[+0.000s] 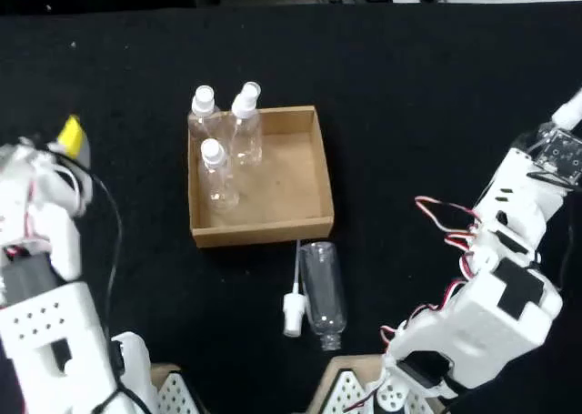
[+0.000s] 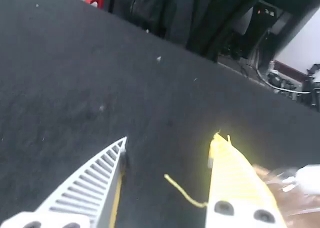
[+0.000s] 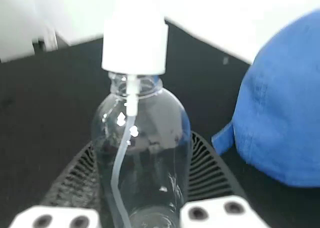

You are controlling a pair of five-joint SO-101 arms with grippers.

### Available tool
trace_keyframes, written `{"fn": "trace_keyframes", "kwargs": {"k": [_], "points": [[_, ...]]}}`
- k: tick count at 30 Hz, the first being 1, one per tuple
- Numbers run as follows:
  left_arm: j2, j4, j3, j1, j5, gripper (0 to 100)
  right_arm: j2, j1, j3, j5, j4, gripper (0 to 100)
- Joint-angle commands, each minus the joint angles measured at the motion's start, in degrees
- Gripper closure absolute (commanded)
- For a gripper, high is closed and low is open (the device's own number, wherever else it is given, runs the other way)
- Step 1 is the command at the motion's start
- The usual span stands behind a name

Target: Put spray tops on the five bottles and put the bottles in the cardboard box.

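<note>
bottles first: three topped bottles [image 1: 218, 173] stand upright in cardboard box [image 1: 286, 182], bunched in its 9-to-11 o'clock part. fourth bottle [image 1: 324, 291] lies on its side on black table [image 1: 409, 68] at box's 6 o'clock, neck open and pointing away from box. loose spray top [image 1: 293, 312] lies just beside it at its 9 o'clock, w/ tube running toward box. fifth bottle [image 3: 142, 138] has white top [image 3: 134, 45] on. it sits in right gripper [image 3: 145, 188], fingers clamped on its body, out at box's 3 o'clock. blue cap [image 3: 285, 112] is near it. left gripper [image 2: 170, 138] is at box's 9 o'clock, over table, fingers apart.
</note>
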Motion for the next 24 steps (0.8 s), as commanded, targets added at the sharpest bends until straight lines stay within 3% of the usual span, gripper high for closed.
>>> {"fn": "trace_keyframes", "kwargs": {"k": [1, 5, 15, 19, 24], "points": [[-4.22, -5.01, 8.57, 0.66, 2.20, 77, 1.36, -0.35, -3.56, 0.26, -6.77, 98.7], [-4.40, -5.19, 11.21, 0.75, 6.95, 77, 4.53, -0.35, -4.26, 0.62, -9.32, 98.7], [-4.92, -5.19, 17.27, 3.21, 7.21, 77, 13.14, -0.26, -1.45, 0.70, -22.59, 98.3], [-4.92, -5.19, 18.15, 3.21, 7.21, 77, 14.90, -0.26, -1.27, 0.79, -23.47, 98.2], [-4.92, -5.27, 18.59, 3.21, 7.21, 77, 16.48, -0.79, -1.45, 0.79, -23.47, 87.9]]}}
